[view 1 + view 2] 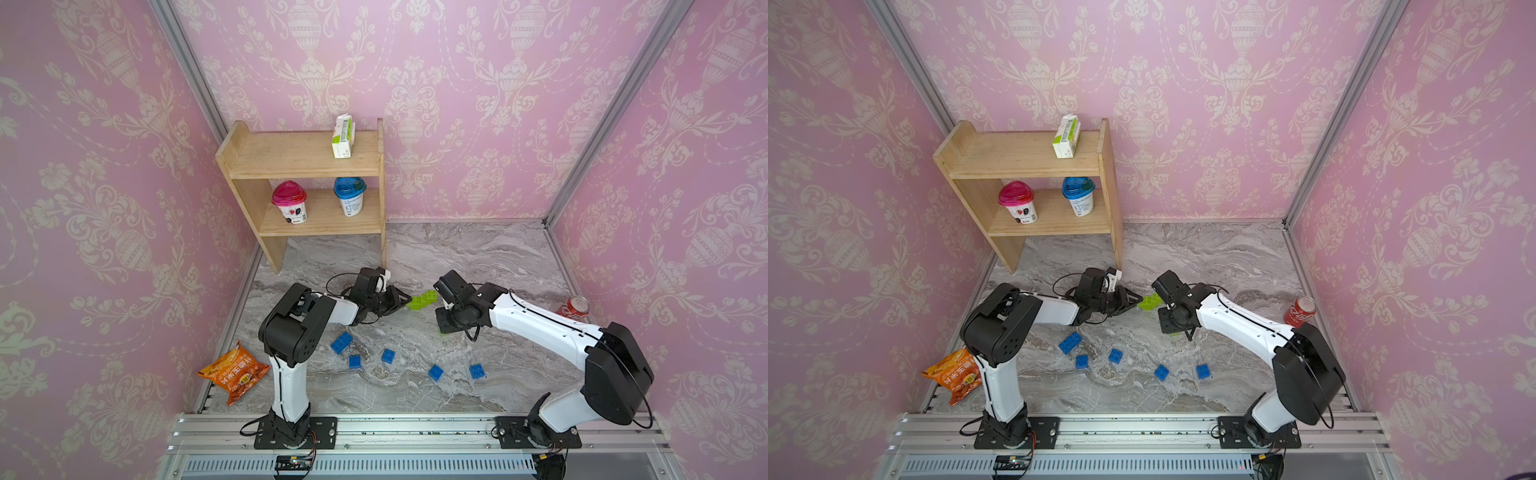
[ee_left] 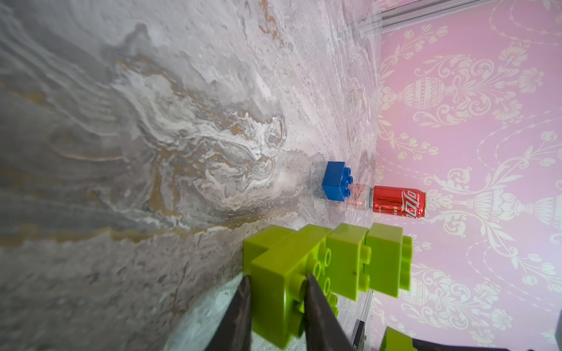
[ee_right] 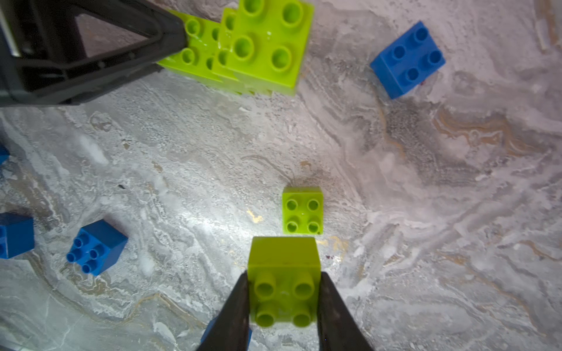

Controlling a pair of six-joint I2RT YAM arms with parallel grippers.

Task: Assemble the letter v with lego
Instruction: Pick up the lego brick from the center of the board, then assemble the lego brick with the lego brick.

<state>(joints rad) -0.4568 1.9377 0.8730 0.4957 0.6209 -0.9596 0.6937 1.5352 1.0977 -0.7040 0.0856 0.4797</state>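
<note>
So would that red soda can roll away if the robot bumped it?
Probably not at first: the red metal soda can stands upright on the marble-patterned tabletop, so it would likelier slide or tip. Once tipped, its round side would probably roll.

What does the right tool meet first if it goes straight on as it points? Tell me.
Most likely the loose lime brick on the table, which lies just ahead of the held brick in the right tool. Depth is unclear.
</note>
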